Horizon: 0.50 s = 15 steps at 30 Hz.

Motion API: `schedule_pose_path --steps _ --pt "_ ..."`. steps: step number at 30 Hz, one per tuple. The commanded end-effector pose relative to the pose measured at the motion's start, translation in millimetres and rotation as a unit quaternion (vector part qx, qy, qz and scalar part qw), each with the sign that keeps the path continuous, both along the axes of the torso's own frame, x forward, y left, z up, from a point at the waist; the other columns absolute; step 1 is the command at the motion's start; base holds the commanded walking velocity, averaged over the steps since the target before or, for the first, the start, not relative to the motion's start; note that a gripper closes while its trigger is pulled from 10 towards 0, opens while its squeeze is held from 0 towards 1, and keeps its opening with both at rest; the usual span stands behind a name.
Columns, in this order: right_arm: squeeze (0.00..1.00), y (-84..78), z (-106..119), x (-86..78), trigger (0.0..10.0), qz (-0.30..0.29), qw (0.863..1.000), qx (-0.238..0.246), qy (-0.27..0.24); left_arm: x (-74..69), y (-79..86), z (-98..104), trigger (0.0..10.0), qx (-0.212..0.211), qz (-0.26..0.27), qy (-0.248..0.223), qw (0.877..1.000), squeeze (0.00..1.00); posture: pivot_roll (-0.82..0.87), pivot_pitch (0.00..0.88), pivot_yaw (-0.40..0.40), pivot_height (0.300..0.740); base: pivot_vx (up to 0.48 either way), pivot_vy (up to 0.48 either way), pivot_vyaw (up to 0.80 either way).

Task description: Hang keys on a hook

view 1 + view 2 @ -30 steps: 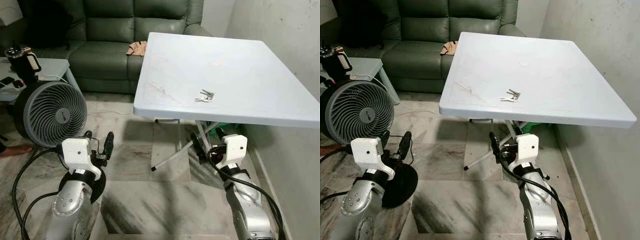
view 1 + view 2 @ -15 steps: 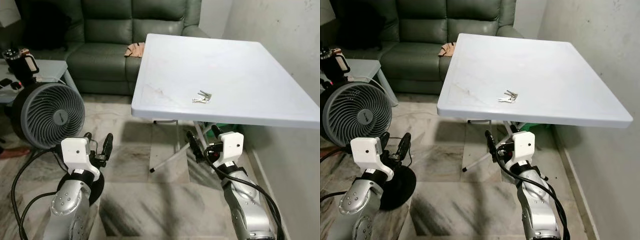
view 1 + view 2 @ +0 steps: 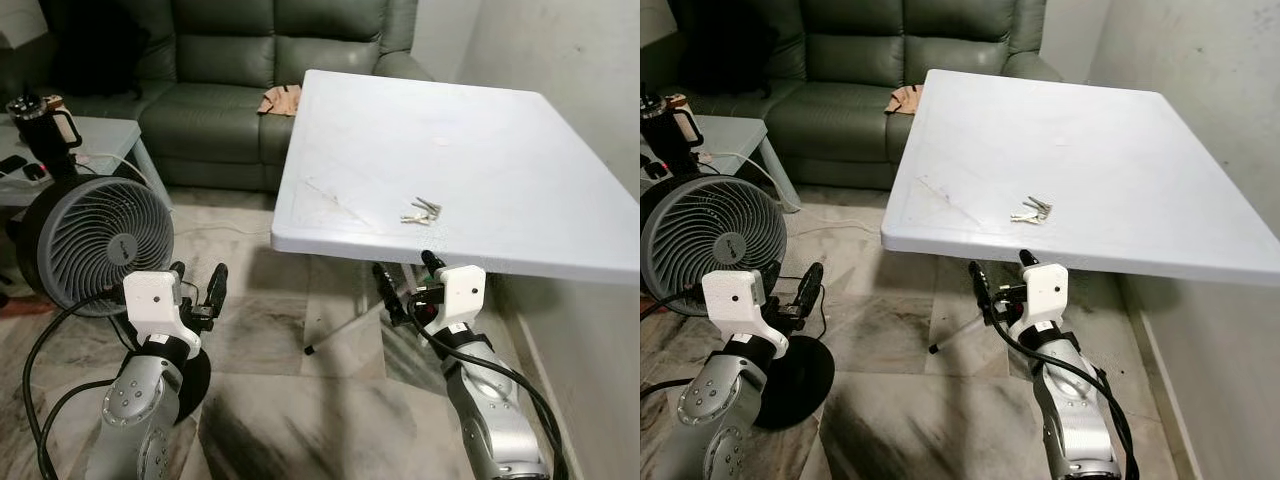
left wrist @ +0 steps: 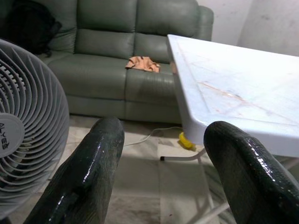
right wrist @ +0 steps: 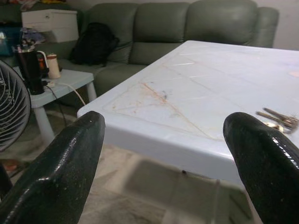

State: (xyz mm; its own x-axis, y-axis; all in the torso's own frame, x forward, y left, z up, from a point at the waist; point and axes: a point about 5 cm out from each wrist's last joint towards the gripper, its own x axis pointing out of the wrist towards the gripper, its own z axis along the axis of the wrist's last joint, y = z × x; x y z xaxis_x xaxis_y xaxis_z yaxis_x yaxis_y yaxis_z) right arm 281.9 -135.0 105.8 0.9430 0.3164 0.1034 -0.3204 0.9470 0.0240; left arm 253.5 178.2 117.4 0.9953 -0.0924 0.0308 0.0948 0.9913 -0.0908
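Left eye: task barely started, by my read. Keys lie flat on the white folding desk, toward its near edge, untouched. No hook anywhere I can spot, so pickup, finding the hook and hanging are all left. Right hand sits just in front of the desk's near edge, above its height, short of the keys, fingers spread, holding nothing. Left hand is low on the left, near the floor fan, also spread and empty.

Right eye: same layout. Keys on the desk, right hand just in front of the near rim, above its height, not touching keys. Green sofa at the far side, with an orange cloth on the seat.

Left wrist: both black fingers wide apart, nothing between them; they look past the fan toward the sofa and the desk's corner.

Right wrist: fingers wide apart, empty. Desk edge straight ahead, keys on top near one finger's side. Side table with a dark mug beyond.
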Motion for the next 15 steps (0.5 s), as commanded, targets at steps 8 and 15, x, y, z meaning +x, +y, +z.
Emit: schedule_pose_path --steps 8,15 --pt "0.0 0.4 7.9 1.5 10.0 -0.002 1.0 0.0 -0.01 0.8 -1.7 8.5 10.0 -0.002 -0.001 -0.01 1.0 0.0 -0.08 0.0 -0.034 0.724 0.384 0.0 0.0" --pt "0.0 0.8 8.2 1.5 10.0 -0.001 1.0 0.0 -0.01 0.9 -2.2 9.1 10.0 -0.003 -0.002 -0.009 1.0 0.0 -0.08 0.0 -0.035 0.724 0.384 0.0 0.0"
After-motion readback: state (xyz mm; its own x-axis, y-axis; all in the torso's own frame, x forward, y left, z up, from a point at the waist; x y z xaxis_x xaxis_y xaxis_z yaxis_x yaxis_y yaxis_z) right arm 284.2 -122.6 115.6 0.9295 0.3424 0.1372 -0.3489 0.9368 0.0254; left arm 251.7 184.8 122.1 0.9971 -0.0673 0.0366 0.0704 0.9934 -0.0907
